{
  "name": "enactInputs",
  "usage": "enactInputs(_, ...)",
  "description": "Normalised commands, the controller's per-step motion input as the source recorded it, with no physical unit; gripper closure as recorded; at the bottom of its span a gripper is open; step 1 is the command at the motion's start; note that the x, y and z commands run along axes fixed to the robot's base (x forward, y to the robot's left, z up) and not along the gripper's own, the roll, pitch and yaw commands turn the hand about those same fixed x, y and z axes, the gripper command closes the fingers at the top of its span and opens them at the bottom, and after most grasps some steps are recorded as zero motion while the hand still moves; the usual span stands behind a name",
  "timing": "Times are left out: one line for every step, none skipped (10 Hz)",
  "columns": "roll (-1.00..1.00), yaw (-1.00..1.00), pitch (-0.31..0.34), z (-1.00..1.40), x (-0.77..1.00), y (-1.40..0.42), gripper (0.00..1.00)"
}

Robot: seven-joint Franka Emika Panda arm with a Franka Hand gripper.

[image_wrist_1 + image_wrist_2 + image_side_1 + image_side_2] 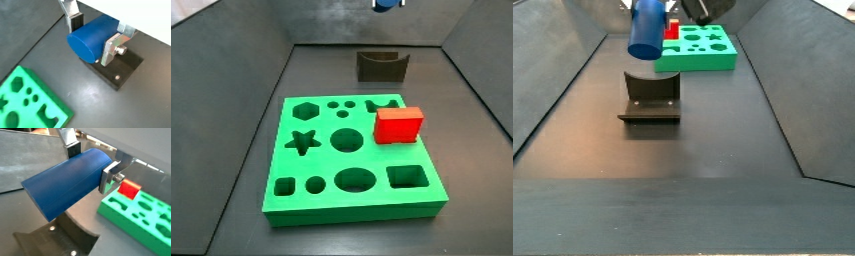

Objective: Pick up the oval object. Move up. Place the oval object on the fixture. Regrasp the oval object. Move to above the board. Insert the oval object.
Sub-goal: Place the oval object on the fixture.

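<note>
The oval object [90, 40], a smooth blue peg, hangs in the air between the silver fingers of my gripper [93, 37], which is shut on its sides. In both wrist views the peg's long body [67, 180] sticks out well past the pads. The dark fixture [123, 70] stands on the floor just below it, its notch empty in a side view [381, 66]. In a side view the peg [647, 28] hovers above the fixture [651, 95]. The green board [352, 150] lies flat farther off.
A red cube [398, 125] sits on the board near its right edge, next to the arch-shaped and large round holes. Sloping dark walls [251, 110] close in the floor on both sides.
</note>
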Motion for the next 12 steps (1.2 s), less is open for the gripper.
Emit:
enactInputs(-0.54, -0.09, 0.114, -0.01, 0.07, 0.05, 1.00)
enactInputs(-0.42, -0.10, 0.101, -0.01, 0.07, 0.04, 1.00)
enactInputs(-0.24, -0.10, 0.075, 0.00, 0.06, 0.03, 1.00)
enactInputs(-1.00, 0.02, 0.214, -1.00, 0.12, 0.13, 1.00)
enactInputs(-1.00, 0.00, 0.201, -1.00, 0.13, 0.14, 1.00)
enactInputs(-1.00, -0.05, 0.240, -1.00, 0.14, 0.14, 1.00)
enactInputs(-0.84, -0.11, 0.242, -1.00, 0.15, 0.13, 1.00)
enactInputs(-0.73, -0.13, 0.219, -1.00, 0.15, 0.14, 1.00)
enactInputs(-0.50, -0.18, 0.162, -1.00, 0.16, 0.14, 1.00)
enactInputs(-0.33, -0.20, 0.122, -1.00, 0.17, 0.14, 1.00)
enactInputs(-0.23, -0.20, 0.081, -1.00, 0.18, 0.13, 1.00)
enactInputs(-0.18, -0.20, 0.044, -0.78, 0.14, 0.11, 1.00)
